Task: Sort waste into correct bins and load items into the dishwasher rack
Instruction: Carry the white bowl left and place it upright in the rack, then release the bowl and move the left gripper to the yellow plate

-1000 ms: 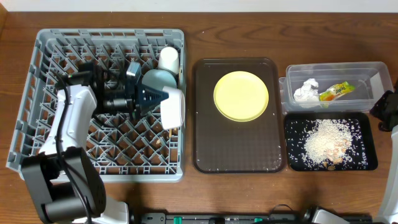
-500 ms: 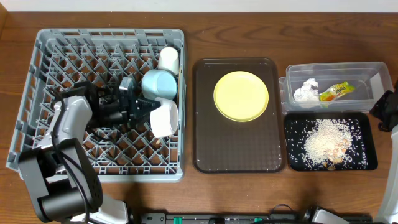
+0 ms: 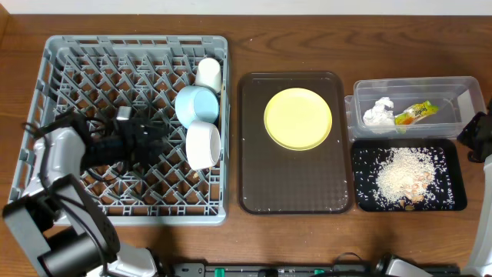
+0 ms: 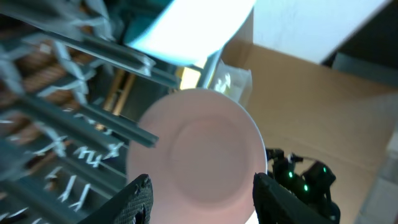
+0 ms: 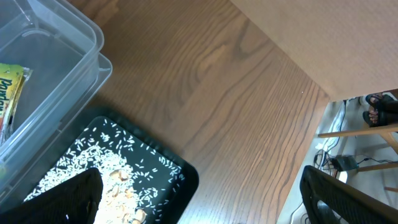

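Closest to you on the right, the black tray (image 3: 358,178) holds a heap of rice scraps (image 3: 403,181). Across the table (image 3: 307,54) on your left, the dishwasher rack (image 3: 46,77) carries the white bowl (image 3: 203,144) on its side by the right wall. The light blue bowl (image 3: 195,104) sits just behind it, and the white cup (image 3: 208,72) is farthest back. Your left gripper (image 4: 202,186) hangs over the rack beside the white bowl, jaws spread and gripping nothing. The brown serving tray (image 3: 257,169) carries the yellow plate (image 3: 298,118). Farther back, the clear tub (image 3: 461,88) holds the napkin (image 3: 378,112) and the snack wrapper (image 3: 415,112) side by side. Your right gripper (image 5: 200,186) has its jaws wide apart near the black tray's corner. From overhead it is cut off at the frame edge, and the left gripper is blurred.
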You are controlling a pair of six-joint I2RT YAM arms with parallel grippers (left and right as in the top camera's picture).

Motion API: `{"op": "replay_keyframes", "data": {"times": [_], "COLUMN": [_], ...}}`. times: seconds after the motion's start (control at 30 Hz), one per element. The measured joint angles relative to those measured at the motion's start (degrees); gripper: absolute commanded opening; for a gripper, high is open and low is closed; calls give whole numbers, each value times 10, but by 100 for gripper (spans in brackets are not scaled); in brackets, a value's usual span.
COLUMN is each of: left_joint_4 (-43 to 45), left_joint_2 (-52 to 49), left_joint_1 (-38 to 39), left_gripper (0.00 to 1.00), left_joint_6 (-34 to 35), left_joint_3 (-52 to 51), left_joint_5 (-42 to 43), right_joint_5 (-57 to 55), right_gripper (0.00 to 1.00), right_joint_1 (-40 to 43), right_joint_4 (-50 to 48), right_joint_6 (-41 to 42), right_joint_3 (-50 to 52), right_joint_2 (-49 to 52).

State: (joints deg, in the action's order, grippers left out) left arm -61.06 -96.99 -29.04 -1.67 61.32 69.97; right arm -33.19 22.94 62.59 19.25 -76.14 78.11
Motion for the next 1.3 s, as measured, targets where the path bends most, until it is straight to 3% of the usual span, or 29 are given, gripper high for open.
{"op": "replay_keyframes", "data": {"times": [0.1,0.37,0.67,0.97,1.3], "left_joint_4": [0,0,49,81,104], "left_joint_2": [29,195,332,296,203], "left_joint_1": [-13,33,203,354,391], "left_gripper": [6,6,6,7,11], "left_joint_6": [14,41,116,164,169], "left_joint_3": [8,14,15,15,15], "left_joint_5": [-17,-96,-219,-346,-422], "right_joint_5": [0,0,0,0,0], "right_gripper": [99,99,99,99,99], "right_joint_1": [0,0,0,0,0], "right_joint_4": [0,0,0,0,0], "right_joint_6": [0,0,0,0,0], "right_joint_3": [0,0,0,0,0], "right_joint_2": [0,0,0,0,0]}}
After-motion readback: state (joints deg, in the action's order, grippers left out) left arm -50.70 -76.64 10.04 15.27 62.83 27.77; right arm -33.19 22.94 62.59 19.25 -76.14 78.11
